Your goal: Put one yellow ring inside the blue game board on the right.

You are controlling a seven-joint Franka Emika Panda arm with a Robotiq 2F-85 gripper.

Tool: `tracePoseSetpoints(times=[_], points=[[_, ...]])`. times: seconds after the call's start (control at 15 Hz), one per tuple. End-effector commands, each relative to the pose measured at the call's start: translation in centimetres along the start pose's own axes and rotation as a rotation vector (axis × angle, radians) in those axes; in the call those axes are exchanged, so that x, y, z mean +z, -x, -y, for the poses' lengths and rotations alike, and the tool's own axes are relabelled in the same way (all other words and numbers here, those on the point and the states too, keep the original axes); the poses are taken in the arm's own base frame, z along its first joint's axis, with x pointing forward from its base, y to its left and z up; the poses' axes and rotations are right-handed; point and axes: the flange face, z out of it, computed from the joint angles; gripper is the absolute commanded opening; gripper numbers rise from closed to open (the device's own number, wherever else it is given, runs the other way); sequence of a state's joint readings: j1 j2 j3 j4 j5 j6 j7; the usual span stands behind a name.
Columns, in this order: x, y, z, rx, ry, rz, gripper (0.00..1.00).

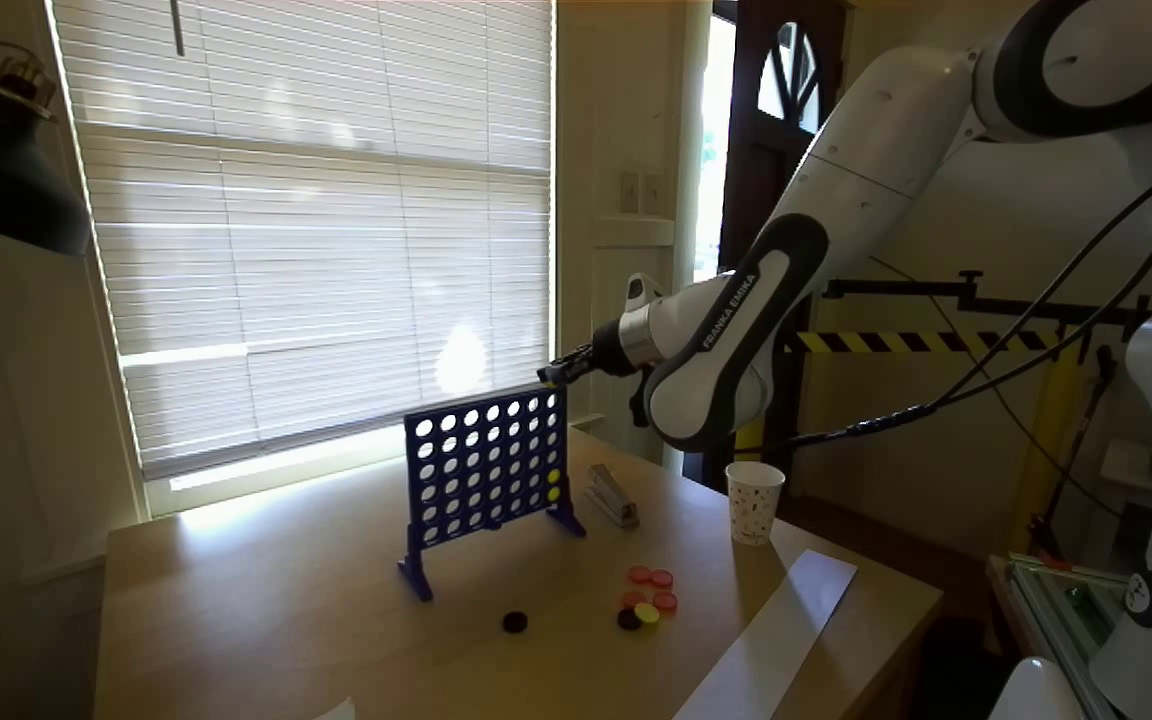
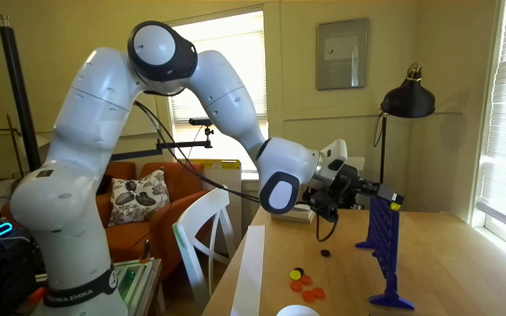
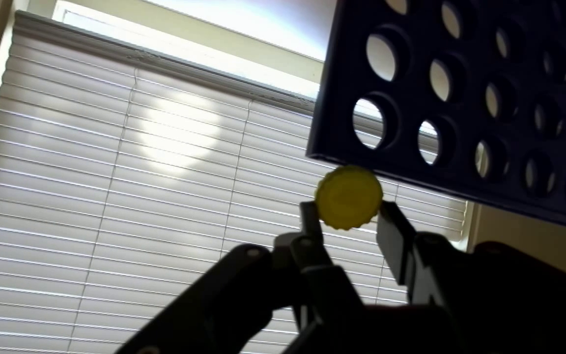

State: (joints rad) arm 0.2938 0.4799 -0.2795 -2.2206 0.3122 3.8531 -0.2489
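The yellow ring (image 3: 348, 197) is pinched by its rim between the tips of the pincer (image 3: 349, 215), jaws apart by only its width. It sits at the top edge of the blue game board (image 2: 387, 245), by an end corner; contact cannot be told. Arm (image 2: 225, 98) arches high, slopes down, extends above the worktop (image 2: 446, 259), pincer slanting downward.

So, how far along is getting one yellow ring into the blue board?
Not done yet: the yellow ring is picked up and is at the top edge of the blue Connect Four-style board, where two other yellow tokens fill the lowest holes of an end column.
In hand: the gripper pinches the ring by its rim.
Left: likely lining up and releasing it into the board; whether its edge has entered is unclear.
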Motion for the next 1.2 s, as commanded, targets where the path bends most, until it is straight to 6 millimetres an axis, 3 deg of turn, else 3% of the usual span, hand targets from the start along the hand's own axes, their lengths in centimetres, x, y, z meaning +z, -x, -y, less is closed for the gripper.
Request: tracePoseSetpoints(times=[0.0,1.13], points=[[0.55,-0.12,0.19,-0.008,0.026,-0.019,0.09],[0.57,0.18,0.46,-0.019,0.027,-0.017,0.09]])
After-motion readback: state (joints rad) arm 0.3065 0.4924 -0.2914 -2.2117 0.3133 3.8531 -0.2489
